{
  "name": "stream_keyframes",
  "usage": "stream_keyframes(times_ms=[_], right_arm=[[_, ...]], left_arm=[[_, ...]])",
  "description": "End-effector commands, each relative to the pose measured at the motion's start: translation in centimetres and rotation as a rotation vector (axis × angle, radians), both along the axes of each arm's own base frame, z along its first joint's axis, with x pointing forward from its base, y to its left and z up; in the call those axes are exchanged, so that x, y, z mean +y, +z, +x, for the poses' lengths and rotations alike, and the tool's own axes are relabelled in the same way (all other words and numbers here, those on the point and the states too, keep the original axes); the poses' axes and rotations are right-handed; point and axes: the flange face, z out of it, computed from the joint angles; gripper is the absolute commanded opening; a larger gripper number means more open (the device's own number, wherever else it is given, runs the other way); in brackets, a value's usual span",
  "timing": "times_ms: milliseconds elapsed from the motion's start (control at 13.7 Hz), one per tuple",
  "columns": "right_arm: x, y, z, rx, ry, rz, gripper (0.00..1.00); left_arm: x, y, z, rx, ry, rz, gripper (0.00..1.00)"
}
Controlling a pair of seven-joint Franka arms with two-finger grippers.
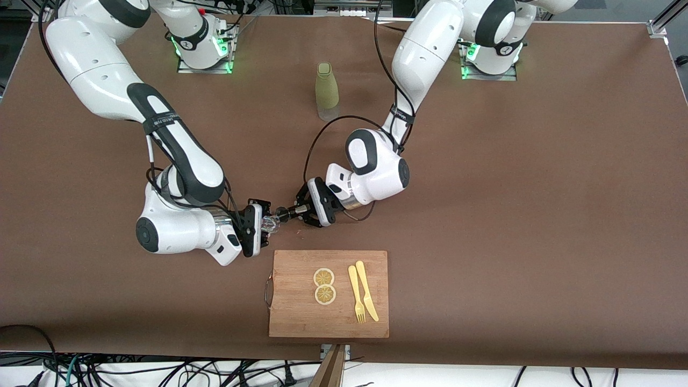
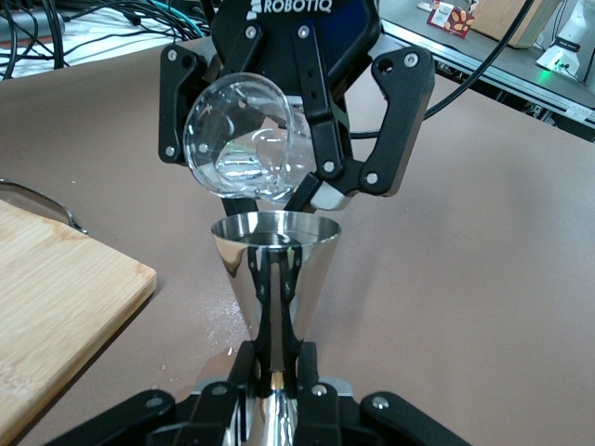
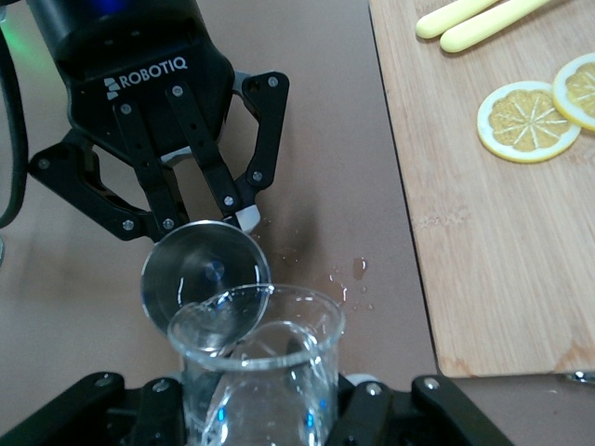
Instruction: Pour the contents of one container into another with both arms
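My left gripper (image 1: 299, 210) is shut on the steel jigger (image 1: 284, 213), with its fingers clamped at the narrow waist (image 2: 276, 372). My right gripper (image 1: 262, 222) is shut on the clear glass cup (image 1: 271, 223), which fills the space between its fingers (image 3: 256, 400). The two grippers face each other low over the table, just above the cutting board's farther edge. The cup (image 2: 246, 139) is tipped, its rim meeting the jigger's round rim (image 2: 276, 228). The jigger's mouth (image 3: 200, 269) overlaps the cup's rim (image 3: 256, 321). Whether liquid is flowing I cannot tell.
Small wet drops (image 3: 358, 269) lie on the brown table under the containers. A wooden cutting board (image 1: 328, 325) nearer the camera carries two lemon slices (image 1: 324, 278), a yellow fork (image 1: 355, 293) and a knife (image 1: 366, 290). An olive-green bottle (image 1: 327, 91) stands between the arm bases.
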Motion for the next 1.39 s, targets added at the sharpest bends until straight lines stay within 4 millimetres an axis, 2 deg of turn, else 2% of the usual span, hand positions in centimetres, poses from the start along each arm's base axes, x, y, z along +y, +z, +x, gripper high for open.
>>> stream_keyframes(times_ms=[0, 365, 656, 802, 1312], right_arm=[[0.4, 1.0, -0.2, 0.010, -0.010, -0.024, 0.23], [0.4, 1.2, -0.3, 0.013, 0.002, -0.038, 0.22], [-0.2, 2.5, 0.6, -0.022, 0.013, -0.063, 0.22], [-0.2, 3.8, 1.3, -0.061, 0.020, -0.069, 0.22], [-0.2, 4.1, 1.4, -0.083, 0.028, -0.109, 0.22]], left_arm=[[-0.5, 0.3, 0.3, -0.009, 0.018, -0.012, 0.00], [-0.5, 0.3, 0.3, -0.011, 0.017, -0.012, 0.00], [-0.5, 0.3, 0.3, -0.012, 0.016, -0.012, 0.00], [-0.5, 0.3, 0.3, -0.013, 0.016, -0.011, 0.00], [-0.4, 0.2, 0.4, -0.024, 0.008, -0.006, 0.00]])
